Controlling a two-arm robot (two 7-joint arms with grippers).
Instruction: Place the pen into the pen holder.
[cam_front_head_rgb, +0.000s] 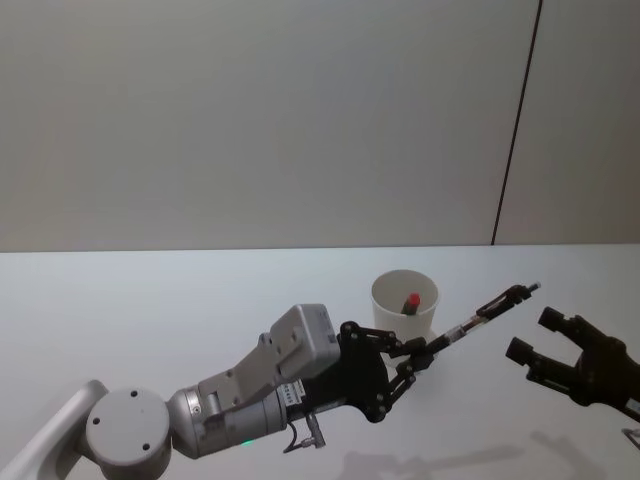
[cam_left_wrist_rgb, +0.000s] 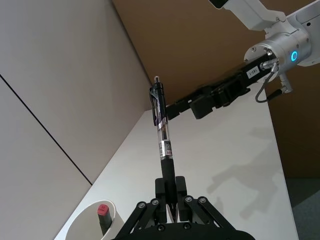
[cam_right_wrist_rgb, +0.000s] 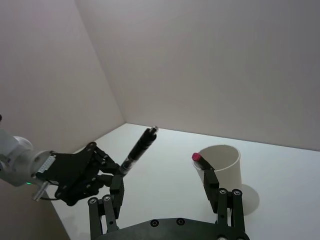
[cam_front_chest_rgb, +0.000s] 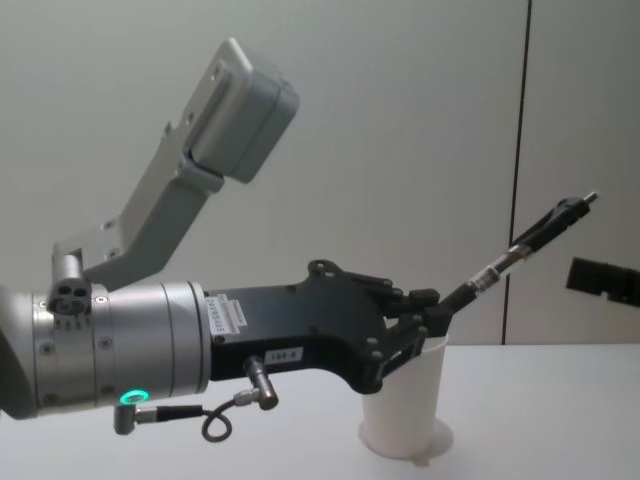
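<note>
One slim pen (cam_front_head_rgb: 484, 310), black at both ends with a clear middle barrel, is clamped by its lower end in the narrow jaws of the left gripper (cam_front_head_rgb: 428, 352) and slants up and away from them over the smooth white desk (cam_front_head_rgb: 150, 310). Just behind those jaws one pen holder (cam_front_head_rgb: 404, 305) is seen, a tapered white paper cup with a rolled rim; a single red-capped item (cam_front_head_rgb: 411, 300) stands inside. Farther right, the right gripper (cam_front_head_rgb: 535, 336) is held with its jaws spread wide and empty, well apart from the pen's tip.
</note>
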